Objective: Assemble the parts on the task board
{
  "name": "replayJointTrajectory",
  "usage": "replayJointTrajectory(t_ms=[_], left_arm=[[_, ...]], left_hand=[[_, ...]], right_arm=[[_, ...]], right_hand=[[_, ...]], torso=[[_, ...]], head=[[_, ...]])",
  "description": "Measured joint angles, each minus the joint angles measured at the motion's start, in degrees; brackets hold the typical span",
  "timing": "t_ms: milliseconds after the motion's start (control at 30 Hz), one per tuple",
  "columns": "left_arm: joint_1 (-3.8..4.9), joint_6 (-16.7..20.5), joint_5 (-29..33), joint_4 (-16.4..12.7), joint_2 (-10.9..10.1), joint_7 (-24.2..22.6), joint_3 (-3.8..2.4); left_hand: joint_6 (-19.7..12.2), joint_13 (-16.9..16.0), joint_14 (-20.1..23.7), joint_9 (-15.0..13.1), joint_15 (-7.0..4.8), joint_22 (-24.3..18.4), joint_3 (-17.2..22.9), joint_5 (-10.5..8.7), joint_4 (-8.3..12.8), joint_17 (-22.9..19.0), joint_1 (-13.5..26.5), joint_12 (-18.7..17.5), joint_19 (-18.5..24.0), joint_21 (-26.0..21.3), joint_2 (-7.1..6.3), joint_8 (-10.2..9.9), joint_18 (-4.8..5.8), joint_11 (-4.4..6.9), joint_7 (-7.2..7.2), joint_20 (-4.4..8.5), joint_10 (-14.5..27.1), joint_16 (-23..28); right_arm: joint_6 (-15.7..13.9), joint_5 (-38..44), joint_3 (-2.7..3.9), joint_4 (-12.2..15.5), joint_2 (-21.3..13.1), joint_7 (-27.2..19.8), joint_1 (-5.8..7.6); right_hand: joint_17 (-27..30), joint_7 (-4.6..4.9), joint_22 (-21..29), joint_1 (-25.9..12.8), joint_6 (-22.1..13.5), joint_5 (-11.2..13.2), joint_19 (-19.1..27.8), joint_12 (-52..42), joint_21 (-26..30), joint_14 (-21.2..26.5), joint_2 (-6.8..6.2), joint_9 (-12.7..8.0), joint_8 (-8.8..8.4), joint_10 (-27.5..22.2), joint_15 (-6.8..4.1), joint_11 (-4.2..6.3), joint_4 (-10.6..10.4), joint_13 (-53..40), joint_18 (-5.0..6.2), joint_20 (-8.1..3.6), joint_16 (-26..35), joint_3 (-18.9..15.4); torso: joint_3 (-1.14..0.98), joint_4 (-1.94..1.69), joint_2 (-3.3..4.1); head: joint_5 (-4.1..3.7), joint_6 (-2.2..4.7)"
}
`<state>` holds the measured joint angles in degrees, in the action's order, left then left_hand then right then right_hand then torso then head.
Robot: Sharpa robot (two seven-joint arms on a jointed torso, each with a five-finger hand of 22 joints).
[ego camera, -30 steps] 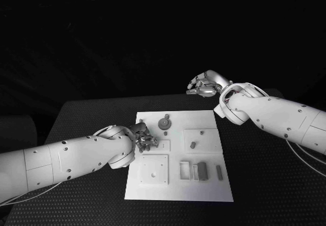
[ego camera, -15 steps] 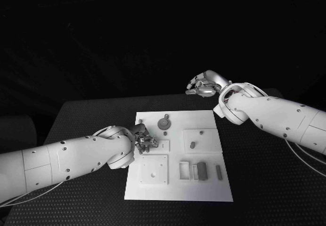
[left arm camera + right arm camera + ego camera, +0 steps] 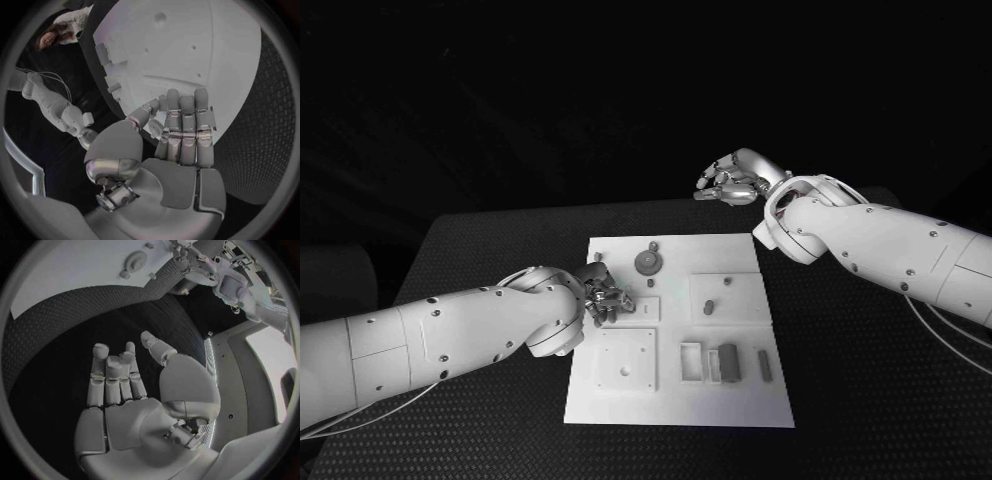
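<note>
The white task board (image 3: 678,392) lies in the middle of the black table. Grey parts sit on it: a round piece (image 3: 648,262), a small peg (image 3: 652,246), a short piece (image 3: 708,307) and two bars (image 3: 728,358) near the front. My left hand (image 3: 603,295) is low over the board's left edge, beside the round piece. In the left wrist view its fingers (image 3: 184,125) lie side by side over the board (image 3: 206,55) with the thumb bent in; I cannot tell whether it holds anything. My right hand (image 3: 730,180) hangs raised beyond the table's far edge, loosely curled and holding nothing (image 3: 119,375).
A raised square plate (image 3: 627,360) and a small frame (image 3: 691,360) stand on the board's front half. The black table (image 3: 862,400) spreads bare on both sides of the board. My right forearm (image 3: 877,245) crosses above the table's far right corner.
</note>
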<state>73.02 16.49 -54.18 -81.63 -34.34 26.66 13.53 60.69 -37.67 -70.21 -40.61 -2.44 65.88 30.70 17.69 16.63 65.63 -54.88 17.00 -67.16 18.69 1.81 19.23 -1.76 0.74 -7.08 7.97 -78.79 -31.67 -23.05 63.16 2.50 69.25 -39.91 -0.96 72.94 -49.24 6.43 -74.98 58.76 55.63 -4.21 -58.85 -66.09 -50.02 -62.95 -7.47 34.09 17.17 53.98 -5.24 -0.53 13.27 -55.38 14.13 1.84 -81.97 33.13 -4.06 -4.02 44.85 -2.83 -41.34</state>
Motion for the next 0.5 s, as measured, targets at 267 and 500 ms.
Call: replayJointTrajectory(t_ms=[267,500], left_arm=[[0.11,-1.01,0.09,1.25,0.99,0.21,-0.06],[0.20,-2.01,-0.14,2.06,1.53,0.44,-0.10]], left_hand=[[0.02,-1.28,0.30,-0.52,-0.31,1.57,3.57,-0.91,-0.19,0.15,0.76,2.06,-0.13,0.23,0.16,-0.28,0.01,0.26,-0.02,0.12,-0.14,-2.30],[0.34,-2.16,0.31,-3.37,-0.31,3.06,5.38,0.77,-0.04,-0.17,2.98,3.66,-0.56,0.66,-0.09,0.01,0.11,0.31,-0.31,0.53,-0.13,-4.15]], right_arm=[[0.05,0.00,0.00,-0.08,0.12,0.00,0.00],[0.17,0.00,0.00,-0.14,0.20,0.00,0.00]], right_hand=[[0.00,0.12,0.00,0.00,-0.12,0.00,0.00,0.00,0.00,0.00,0.00,0.00,0.00,0.00,0.00,0.00,0.00,0.00,0.00,0.00,0.00,0.00],[0.00,0.12,0.00,0.00,-0.13,0.00,0.00,0.00,0.00,0.00,0.00,0.00,0.00,0.00,0.00,0.00,0.00,0.04,0.00,0.00,0.00,0.00]], torso=[[-0.04,-0.01,-0.04],[-0.09,0.05,-0.04]], head=[[0.13,-0.16],[0.20,-0.24]])
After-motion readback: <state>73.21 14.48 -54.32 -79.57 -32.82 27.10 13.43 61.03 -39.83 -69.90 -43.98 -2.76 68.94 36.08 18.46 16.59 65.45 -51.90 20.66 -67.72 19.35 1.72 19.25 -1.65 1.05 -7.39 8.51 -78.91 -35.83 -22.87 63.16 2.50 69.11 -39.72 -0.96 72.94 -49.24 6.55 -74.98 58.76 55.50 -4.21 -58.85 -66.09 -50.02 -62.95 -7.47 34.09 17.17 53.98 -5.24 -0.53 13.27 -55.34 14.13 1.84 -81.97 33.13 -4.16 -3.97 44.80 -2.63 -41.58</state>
